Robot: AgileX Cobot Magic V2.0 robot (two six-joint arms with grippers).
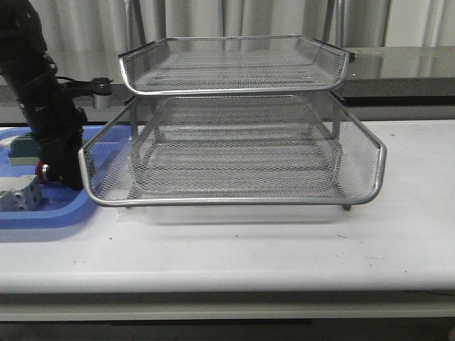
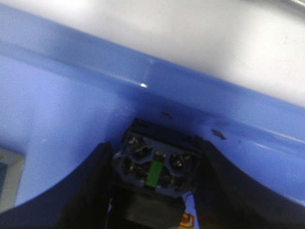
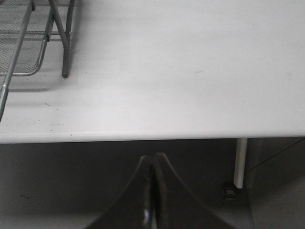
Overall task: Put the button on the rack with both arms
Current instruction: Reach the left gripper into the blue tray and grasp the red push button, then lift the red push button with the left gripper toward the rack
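Your left pincer point(image 2: 155, 183) was closed on the button point(image 2: 155, 167), low inside the blue tray point(image 1: 50, 213) at the tabletop's point(image 1: 284, 249) left end. The rack point(image 1: 234, 153) stood just beside that tray. Your right pincer point(image 3: 152, 191) was shut, holding nothing, off the tabletop's front edge.

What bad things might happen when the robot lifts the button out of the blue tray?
1. The left gripper sits around the button close to the blue tray wall, so lifting might snag or drag the tray.
2. The rack rim is right beside the left arm, so swinging over might bump it.
3. The right gripper is shut, off the table edge, so it cannot help yet.
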